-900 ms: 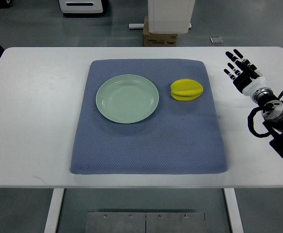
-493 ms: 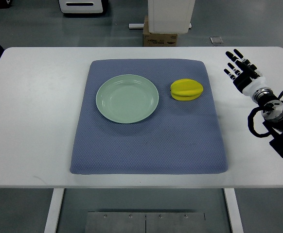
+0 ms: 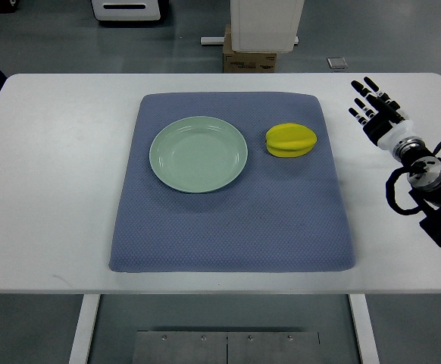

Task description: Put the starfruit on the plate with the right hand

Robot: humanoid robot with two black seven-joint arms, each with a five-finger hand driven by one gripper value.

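On the blue mat [image 3: 228, 227], the yellow starfruit [image 3: 291, 140] is lying just right of the pale green plate [image 3: 198, 154], not touching it. I am seeing my right hand [image 3: 373, 110] hovering over the white desk [image 3: 46, 174], fingers [image 3: 361, 100] spread wide, holding nothing.

white table [image 3: 46, 189] | blue mat [image 3: 228, 227] on it | cardboard box [image 3: 249, 61] on floor behind

Over the white table [image 3: 54, 189], the right arm [image 3: 433, 205] is running off the picture's right edge. Behind the table, a cardboard box [image 3: 248, 61] is sitting half hidden under a white unit [image 3: 266, 23] that the top edge is cutting off.
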